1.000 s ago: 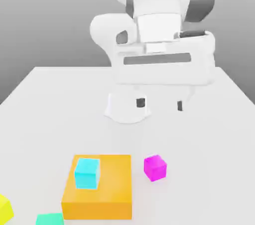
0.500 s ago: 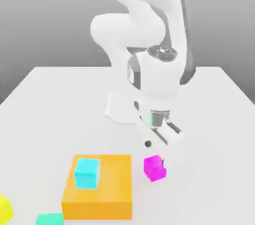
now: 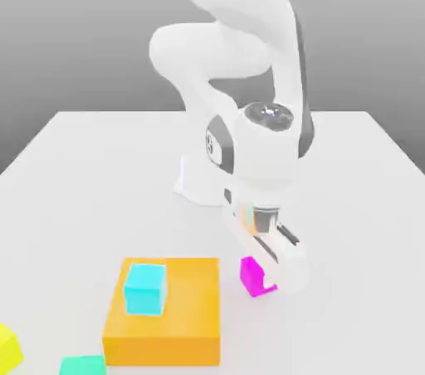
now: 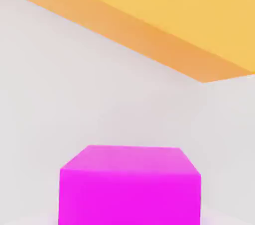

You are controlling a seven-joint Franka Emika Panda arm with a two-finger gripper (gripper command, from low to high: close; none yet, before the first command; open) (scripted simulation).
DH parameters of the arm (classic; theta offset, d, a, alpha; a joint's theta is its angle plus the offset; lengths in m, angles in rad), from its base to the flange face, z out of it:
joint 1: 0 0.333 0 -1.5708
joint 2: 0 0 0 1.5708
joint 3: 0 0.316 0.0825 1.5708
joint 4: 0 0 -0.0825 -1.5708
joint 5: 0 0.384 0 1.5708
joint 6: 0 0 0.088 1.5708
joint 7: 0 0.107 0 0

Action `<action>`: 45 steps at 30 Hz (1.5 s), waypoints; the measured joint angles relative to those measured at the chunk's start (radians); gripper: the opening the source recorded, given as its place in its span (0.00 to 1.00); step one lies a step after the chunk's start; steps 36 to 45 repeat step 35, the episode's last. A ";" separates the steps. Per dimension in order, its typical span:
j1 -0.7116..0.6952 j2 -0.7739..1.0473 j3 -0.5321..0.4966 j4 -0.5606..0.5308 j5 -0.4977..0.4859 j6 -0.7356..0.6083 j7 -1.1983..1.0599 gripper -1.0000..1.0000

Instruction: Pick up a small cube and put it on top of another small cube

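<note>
End effector (image 3: 267, 280) clamped on small cube (image 3: 251, 275), on table (image 3: 83, 174) beside orange block (image 3: 166, 315).

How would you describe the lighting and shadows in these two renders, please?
Exterior view: soft, even light; the table is nearly shadowless, the backdrop fades from dark grey to lighter, and the magenta cube sits beside the gripper. Hand view: flat shading without glare; the magenta cube has a lighter top face, and the orange block a darker side band.

White table (image 3: 91, 174) against grey backdrop
</note>
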 joint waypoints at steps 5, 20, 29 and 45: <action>0.017 -0.132 -0.007 -0.002 0.122 -0.127 -0.115 0.00; -0.142 -0.222 -0.144 0.186 0.123 -0.402 -0.384 0.00; -0.208 -0.208 -0.222 0.274 0.095 -0.480 -0.499 0.00; -0.210 -0.097 -0.223 0.257 0.101 -0.352 -0.506 1.00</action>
